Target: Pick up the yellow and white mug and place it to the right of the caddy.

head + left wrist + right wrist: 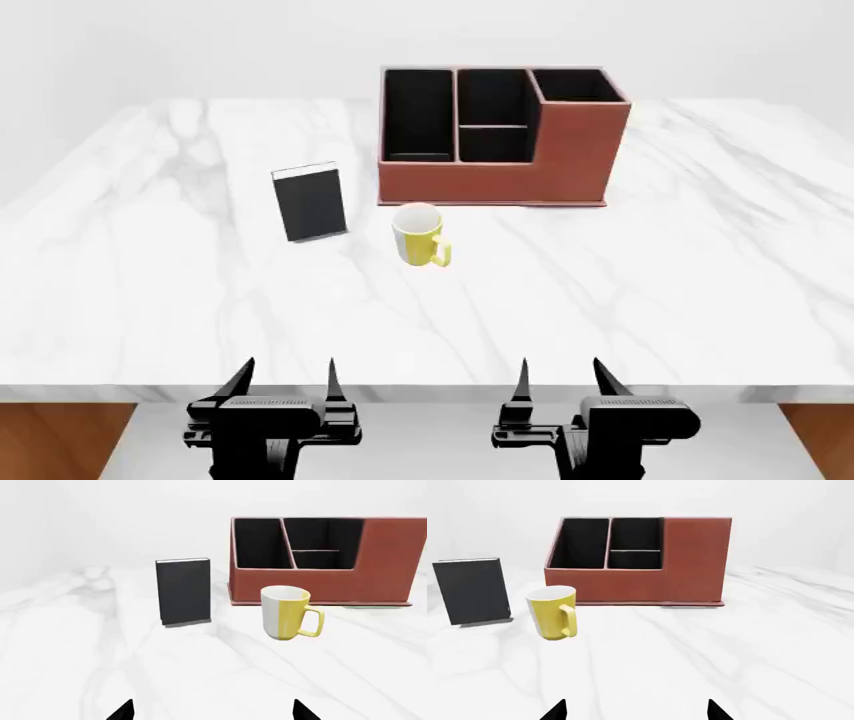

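Left wrist view: white marbled bench (100, 645); yellow and white mug (288, 612) upright on it, handle turned toward the caddy's taller end, standing just in front of the caddy (373, 575) and apart from it; black box (183, 592) with a white top edge, upright, beside the mug on its handle-free side; two dark fingertips of the left gripper (212, 711) at the frame edge, set wide apart, nothing between them. Head view: caddy (497, 182) at the far middle of the bench (721, 290), reddish-brown, black-lined compartments, taller section at its right end; mug (420, 236) just in front of the caddy's left half, not touching it, handle pointing right and toward the robot; black box (310, 203) to the mug's left, apart from both; left gripper (288, 382) and right gripper (561, 382) low at the bench's near edge, both spread open and empty, well apart from the mug. Right wrist view: mug (552, 612) upright between the black box (470, 591) and the caddy (694, 560); right gripper (635, 711) fingertips wide apart, holding nothing.
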Controlling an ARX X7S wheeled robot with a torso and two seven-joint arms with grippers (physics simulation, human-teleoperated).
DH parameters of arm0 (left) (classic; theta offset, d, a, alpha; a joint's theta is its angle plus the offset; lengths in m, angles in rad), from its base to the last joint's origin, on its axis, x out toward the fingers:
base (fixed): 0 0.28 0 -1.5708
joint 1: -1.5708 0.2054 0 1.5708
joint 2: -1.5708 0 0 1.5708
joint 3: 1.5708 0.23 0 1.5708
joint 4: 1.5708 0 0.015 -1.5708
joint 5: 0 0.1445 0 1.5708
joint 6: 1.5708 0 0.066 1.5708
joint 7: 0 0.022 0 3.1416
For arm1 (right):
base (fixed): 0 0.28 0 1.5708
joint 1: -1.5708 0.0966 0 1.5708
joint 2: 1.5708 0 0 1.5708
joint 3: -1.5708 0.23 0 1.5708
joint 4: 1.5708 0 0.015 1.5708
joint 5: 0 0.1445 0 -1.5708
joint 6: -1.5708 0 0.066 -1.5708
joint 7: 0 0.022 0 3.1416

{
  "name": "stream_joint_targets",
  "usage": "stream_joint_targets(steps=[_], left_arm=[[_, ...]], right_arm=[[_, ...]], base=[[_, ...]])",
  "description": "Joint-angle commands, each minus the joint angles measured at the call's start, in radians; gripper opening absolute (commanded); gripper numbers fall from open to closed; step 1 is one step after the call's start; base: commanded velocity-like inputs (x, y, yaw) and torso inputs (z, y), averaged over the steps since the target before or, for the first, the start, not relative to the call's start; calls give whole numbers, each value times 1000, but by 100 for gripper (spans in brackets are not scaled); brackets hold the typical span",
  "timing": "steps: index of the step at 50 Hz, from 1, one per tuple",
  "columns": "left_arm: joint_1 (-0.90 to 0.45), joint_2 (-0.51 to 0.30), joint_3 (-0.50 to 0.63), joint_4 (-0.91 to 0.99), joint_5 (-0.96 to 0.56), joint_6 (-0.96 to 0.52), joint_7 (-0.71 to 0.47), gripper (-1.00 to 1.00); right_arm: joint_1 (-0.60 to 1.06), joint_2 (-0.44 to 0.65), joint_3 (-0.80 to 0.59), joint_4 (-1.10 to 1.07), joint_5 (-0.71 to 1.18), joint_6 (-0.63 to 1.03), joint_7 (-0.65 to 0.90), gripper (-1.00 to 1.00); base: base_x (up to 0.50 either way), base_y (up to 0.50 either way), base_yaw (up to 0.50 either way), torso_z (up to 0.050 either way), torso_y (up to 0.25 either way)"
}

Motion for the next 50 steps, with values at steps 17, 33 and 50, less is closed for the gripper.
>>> stream_joint_targets(steps=[17, 33, 50], left_arm=[[-18, -64, 87, 282, -3, -301, -102, 100], [-61, -104, 116, 459, 8, -487, -122, 100], [-38, -122, 142, 479, 9, -473, -153, 100]], right_arm=[[93, 85, -45, -256, 31, 430, 42, 100], [188, 132, -63, -348, 48, 575, 32, 100], [170, 148, -88, -345, 58, 552, 34, 100]], base=[[0, 0, 0, 0, 0], [0, -28, 0, 0, 0], [119, -481, 0, 0, 0]])
